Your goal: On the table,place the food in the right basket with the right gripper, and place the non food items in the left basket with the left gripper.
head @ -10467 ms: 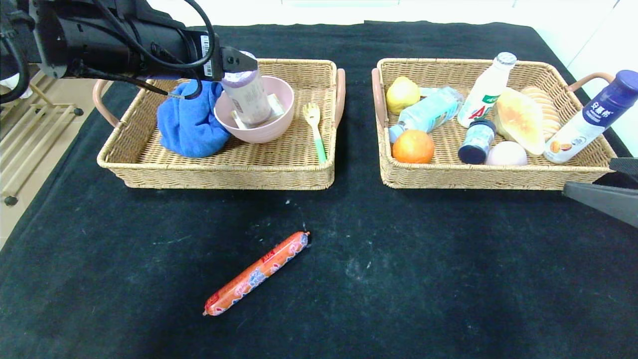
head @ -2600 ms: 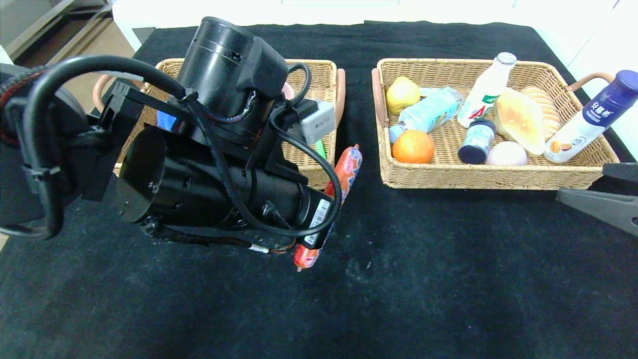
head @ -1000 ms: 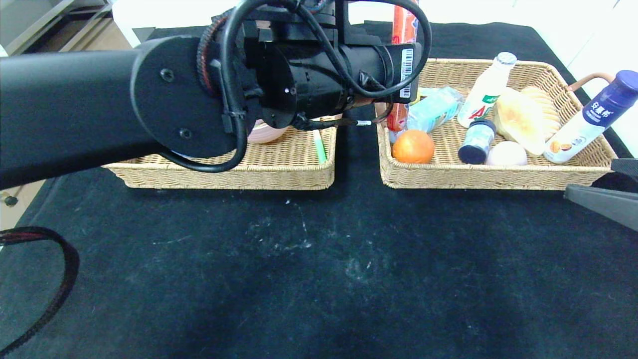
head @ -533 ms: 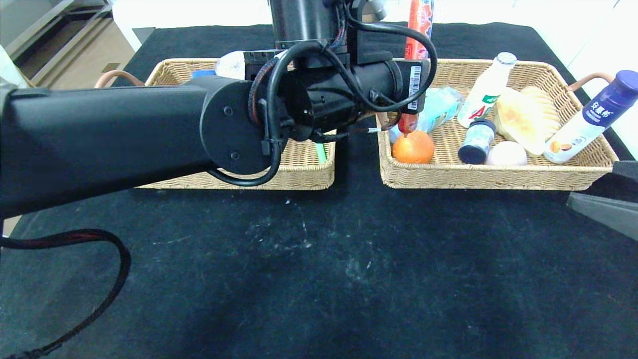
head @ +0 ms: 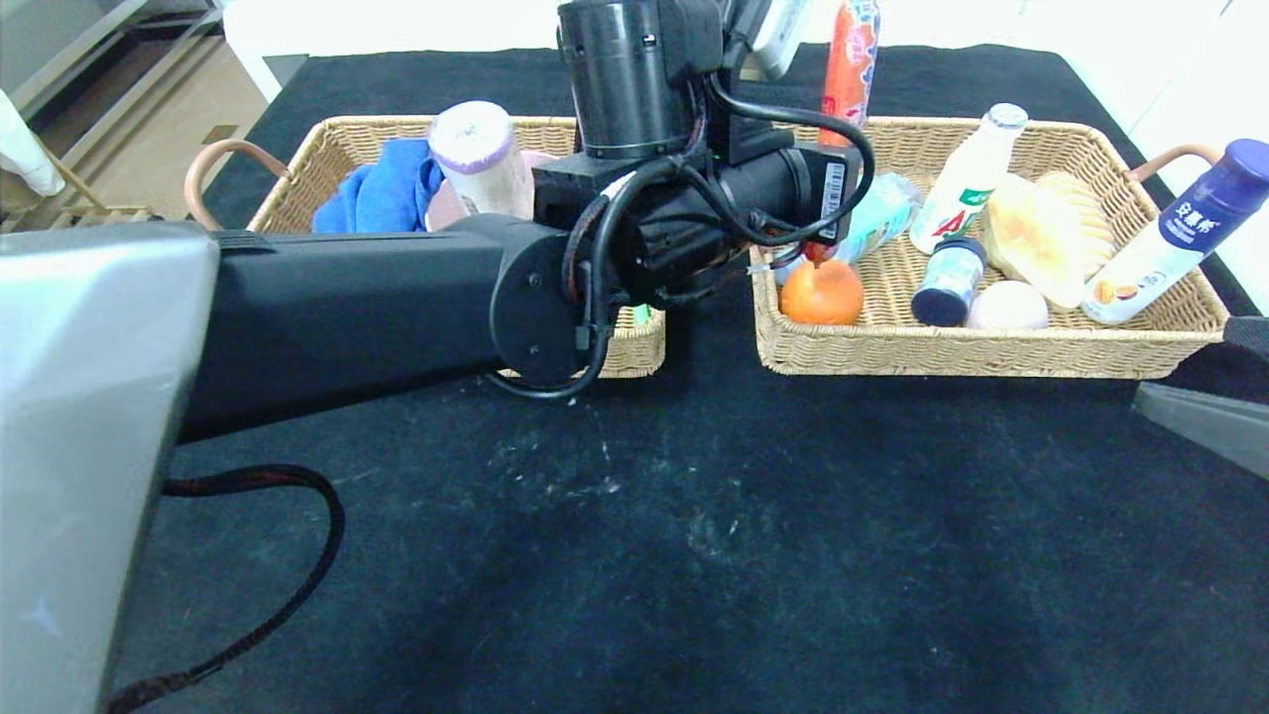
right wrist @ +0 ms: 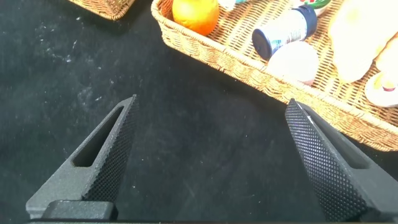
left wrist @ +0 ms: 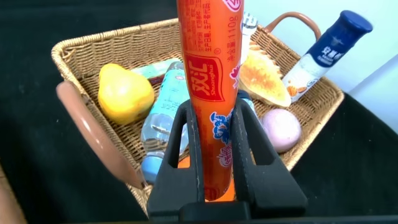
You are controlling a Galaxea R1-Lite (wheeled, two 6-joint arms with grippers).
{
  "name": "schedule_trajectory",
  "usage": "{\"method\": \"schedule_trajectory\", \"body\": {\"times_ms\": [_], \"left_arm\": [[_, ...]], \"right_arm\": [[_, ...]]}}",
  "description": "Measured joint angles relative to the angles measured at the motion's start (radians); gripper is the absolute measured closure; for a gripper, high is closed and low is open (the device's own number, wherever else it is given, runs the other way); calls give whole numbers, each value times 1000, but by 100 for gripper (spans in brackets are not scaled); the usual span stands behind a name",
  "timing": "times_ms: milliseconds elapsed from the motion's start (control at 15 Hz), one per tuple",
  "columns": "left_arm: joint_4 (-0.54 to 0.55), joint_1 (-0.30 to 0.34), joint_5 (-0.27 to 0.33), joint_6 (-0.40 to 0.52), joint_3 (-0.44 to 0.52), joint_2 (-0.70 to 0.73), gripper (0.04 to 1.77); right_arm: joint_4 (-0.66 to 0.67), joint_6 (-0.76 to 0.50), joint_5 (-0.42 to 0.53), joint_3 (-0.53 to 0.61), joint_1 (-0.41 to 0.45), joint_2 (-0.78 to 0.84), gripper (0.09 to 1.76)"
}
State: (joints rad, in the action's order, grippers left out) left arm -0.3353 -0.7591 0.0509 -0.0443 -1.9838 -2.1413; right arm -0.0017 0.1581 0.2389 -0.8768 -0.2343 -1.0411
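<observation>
My left gripper (left wrist: 212, 115) is shut on the orange sausage (left wrist: 208, 74) and holds it upright over the left end of the right basket (head: 991, 352). In the head view the sausage (head: 848, 59) rises above the wrist, and its lower end hangs just above an orange (head: 821, 293). The left basket (head: 327, 149) holds a blue cloth (head: 377, 193) and a purple-capped tub (head: 481, 159); my left arm hides much of it. My right gripper (right wrist: 208, 118) is open and empty above the black cloth, near the right basket's front right corner.
The right basket also holds a yellow fruit (left wrist: 124, 93), a water bottle (left wrist: 163, 106), bread (head: 1031, 238), a pale egg (head: 1006, 305), a small dark jar (head: 947, 283) and two drink bottles (head: 1170, 238). My left arm (head: 347, 317) stretches across the table's middle.
My left arm has carried the sausage to the right, from the cloth in front of the left basket to over the right basket. The right arm has stayed put.
</observation>
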Motion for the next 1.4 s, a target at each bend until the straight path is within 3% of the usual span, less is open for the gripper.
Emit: {"method": "schedule_trajectory", "body": {"times_ms": [400, 667, 867, 1400], "left_arm": [[-9, 14, 1, -11, -4, -22, 146], [-4, 18, 3, -30, -4, -24, 94], [5, 18, 3, -30, -3, -24, 67], [13, 18, 0, -31, -3, -21, 31]], "right_arm": [[-1, 1, 0, 4, 0, -4, 14], [-2, 0, 0, 3, 1, -7, 14], [-4, 0, 0, 3, 3, -9, 14], [-4, 0, 0, 2, 4, -11, 14]]}}
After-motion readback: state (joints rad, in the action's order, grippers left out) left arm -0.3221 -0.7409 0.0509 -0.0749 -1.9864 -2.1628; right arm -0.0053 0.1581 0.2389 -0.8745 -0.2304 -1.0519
